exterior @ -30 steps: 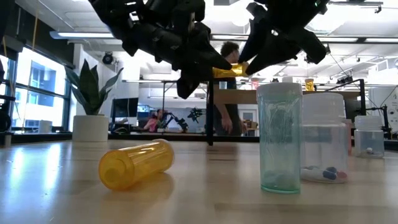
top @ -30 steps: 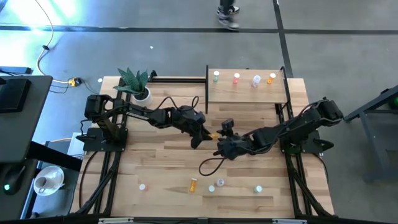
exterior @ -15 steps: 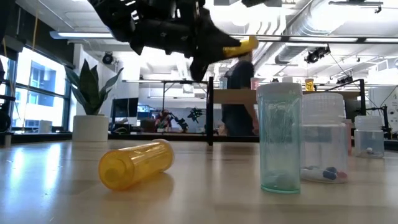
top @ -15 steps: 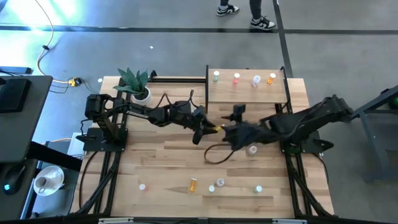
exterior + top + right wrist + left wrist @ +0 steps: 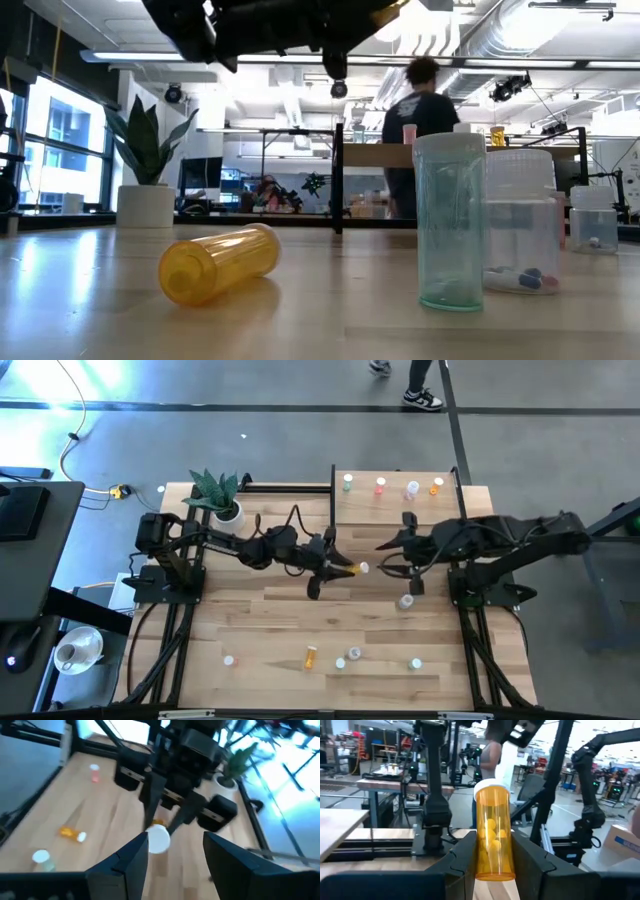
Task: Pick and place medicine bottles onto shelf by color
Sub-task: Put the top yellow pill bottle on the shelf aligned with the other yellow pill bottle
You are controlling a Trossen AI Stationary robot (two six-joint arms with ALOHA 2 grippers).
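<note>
My left gripper (image 5: 340, 567) is above the middle of the table, shut on an orange medicine bottle (image 5: 492, 835) with a white cap (image 5: 363, 568). My right gripper (image 5: 390, 552) is open and empty, a little to the right of that cap and facing it. The cap also shows between its fingers in the right wrist view (image 5: 159, 840). The light-wood shelf (image 5: 400, 510) at the far right carries several small bottles in a row. More bottles stand or lie near the table's front edge, among them an orange one (image 5: 220, 262) on its side and a teal one (image 5: 450, 220) upright. My left gripper pinches the orange bottle's lower body (image 5: 492, 867), near its base, between its two fingers (image 5: 462, 862). The fingers lie along the bottle. The capped end sticks out past the fingertips toward the table's right. The bottle is lifted clear of the table, roughly level.
A white plant pot (image 5: 228, 510) stands at the far left. A loose bottle (image 5: 405, 601) stands on the table below my right arm. A clear bottle (image 5: 520, 230) stands beside the teal one. A person walks on the floor beyond the table (image 5: 420, 130).
My right gripper has drawn back from the orange bottle toward the table's right and far edge. The bottle has stayed in my left gripper, which has risen, gone slightly right and levelled out, so the cap now points right.
</note>
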